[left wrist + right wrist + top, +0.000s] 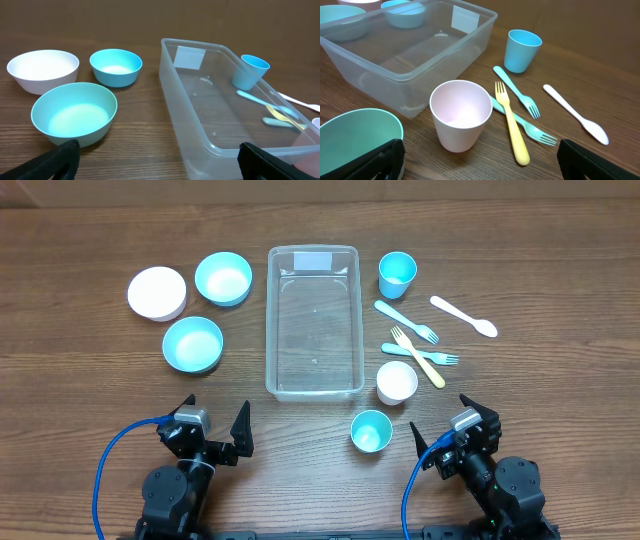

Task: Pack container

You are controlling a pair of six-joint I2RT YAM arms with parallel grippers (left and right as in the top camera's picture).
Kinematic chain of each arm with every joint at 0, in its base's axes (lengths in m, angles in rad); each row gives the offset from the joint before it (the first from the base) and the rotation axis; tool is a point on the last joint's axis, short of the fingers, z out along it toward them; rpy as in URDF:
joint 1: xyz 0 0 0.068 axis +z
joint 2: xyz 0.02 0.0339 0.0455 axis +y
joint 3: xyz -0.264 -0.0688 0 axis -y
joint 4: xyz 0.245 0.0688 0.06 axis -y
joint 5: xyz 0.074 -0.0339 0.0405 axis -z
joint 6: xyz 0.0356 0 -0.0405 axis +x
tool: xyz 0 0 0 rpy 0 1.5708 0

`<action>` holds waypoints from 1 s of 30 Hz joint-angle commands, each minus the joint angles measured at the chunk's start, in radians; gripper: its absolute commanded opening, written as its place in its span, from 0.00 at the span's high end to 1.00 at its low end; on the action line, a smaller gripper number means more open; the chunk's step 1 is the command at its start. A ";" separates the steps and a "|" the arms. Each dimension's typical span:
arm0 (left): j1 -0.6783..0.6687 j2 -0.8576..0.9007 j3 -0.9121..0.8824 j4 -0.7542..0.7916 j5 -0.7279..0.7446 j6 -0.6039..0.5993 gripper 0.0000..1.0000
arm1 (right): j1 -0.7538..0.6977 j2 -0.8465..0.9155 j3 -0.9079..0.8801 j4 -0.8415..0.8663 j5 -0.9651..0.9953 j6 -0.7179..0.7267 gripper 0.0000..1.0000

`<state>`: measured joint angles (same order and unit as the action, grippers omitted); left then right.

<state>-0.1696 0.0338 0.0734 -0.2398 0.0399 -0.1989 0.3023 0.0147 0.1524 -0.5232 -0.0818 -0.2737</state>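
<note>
The clear rectangular container (pixel 313 320) stands empty at the table's middle; it also shows in the left wrist view (pixel 220 105) and the right wrist view (pixel 405 50). Left of it are two light-blue bowls (pixel 223 278) (pixel 192 344) and a white bowl (pixel 157 292). Right of it are a blue cup (pixel 397 274), a white cup (pixel 397 382), a teal cup (pixel 371 431), two teal forks (pixel 406 321) (pixel 420 354), a yellow fork (pixel 418 357) and a white spoon (pixel 463 316). My left gripper (pixel 215 430) and right gripper (pixel 452 428) are open and empty near the front edge.
The wood table (pixel 80 370) shows bare grain between the bowls and the left arm. Blue cables (pixel 105 470) loop beside each arm base at the front.
</note>
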 commanded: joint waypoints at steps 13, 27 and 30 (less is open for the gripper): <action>0.001 0.004 0.002 -0.011 -0.014 0.027 0.00 | -0.003 -0.011 -0.008 0.053 -0.058 1.057 0.00; 0.001 0.004 0.002 -0.011 -0.014 0.028 0.00 | -0.105 0.881 0.610 0.076 -0.017 0.534 0.00; 0.001 0.004 0.002 -0.011 -0.014 0.028 0.00 | -0.155 1.224 0.936 -0.031 -0.016 0.447 0.00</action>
<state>-0.1696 0.0395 0.0738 -0.2405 0.0319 -0.1871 0.1791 1.0412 0.8871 -0.5179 -0.1150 0.2932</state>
